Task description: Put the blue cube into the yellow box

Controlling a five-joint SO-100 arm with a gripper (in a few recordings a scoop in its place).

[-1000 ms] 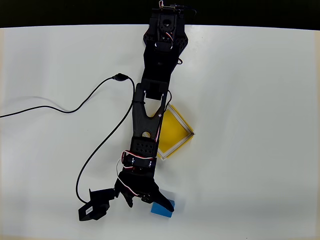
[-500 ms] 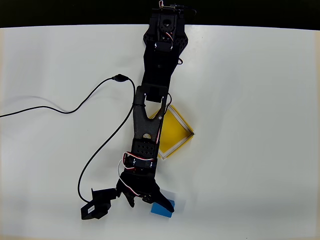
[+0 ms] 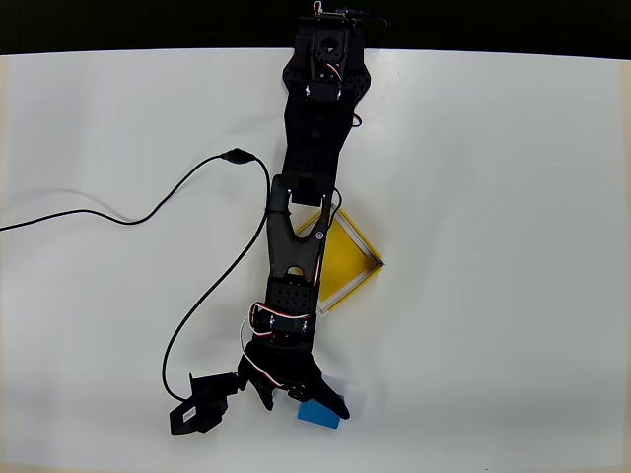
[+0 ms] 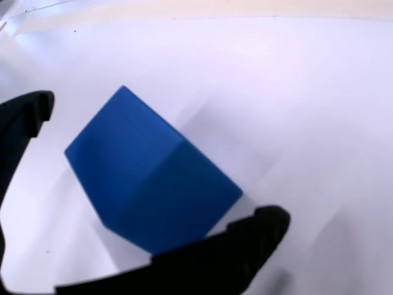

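Jaws (image 4: 147, 203) spread wide around the cube (image 4: 150, 172), which sits on the counter (image 3: 493, 197) near the front edge, well apart from the box (image 3: 347, 258). It lies cornerwise between them, so square up to its flat faces before squeezing shut.

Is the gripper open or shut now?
Open: in the wrist view the gripper has one finger on each side of the blue cube, with a gap at the left one.

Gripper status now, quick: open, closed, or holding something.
Gripper: open, fingers either side of the blue cube on the table, not yet clamped on it.
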